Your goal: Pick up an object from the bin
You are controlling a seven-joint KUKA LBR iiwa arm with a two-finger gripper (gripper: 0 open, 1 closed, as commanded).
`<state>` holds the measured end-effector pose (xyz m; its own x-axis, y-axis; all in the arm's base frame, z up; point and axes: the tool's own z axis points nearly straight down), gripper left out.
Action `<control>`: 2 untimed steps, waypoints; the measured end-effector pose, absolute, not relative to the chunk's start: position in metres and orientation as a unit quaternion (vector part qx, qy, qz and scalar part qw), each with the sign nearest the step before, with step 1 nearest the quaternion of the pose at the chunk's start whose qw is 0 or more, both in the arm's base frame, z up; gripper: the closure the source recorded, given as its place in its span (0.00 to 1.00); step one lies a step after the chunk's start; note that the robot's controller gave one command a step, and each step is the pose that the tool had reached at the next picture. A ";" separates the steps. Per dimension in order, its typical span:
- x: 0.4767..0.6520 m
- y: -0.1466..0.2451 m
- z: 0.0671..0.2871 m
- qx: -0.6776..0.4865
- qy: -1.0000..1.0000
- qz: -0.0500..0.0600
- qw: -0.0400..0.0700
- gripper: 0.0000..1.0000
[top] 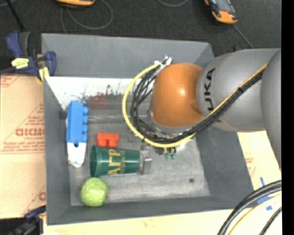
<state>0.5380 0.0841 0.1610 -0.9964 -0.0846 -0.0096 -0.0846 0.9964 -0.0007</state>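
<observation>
My gripper (158, 152) sits low in the middle of the bin, mostly hidden under the arm's orange cover. Just left of it a dark green cup (113, 161) with light lettering lies on its side, its narrow end pointing at the gripper and close to it. A small orange block (107, 139) rests right behind the cup. I cannot make out anything held in the gripper.
A blue and white oblong toy (76, 131) lies along the bin's left wall. A yellow-green ball (93, 192) sits in the front left corner. Something clear with a dark reddish tint (99, 102) lies by the back wall. The arm covers the bin's right centre.
</observation>
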 end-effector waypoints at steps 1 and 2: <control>0.543 0.080 0.100 -0.064 0.998 0.000 0.003 0.00; 0.555 0.106 0.093 -0.010 1.000 -0.001 0.000 1.00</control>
<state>0.5550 0.1060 0.0930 -0.9998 -0.0190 0.0001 -0.0190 0.9998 -0.0011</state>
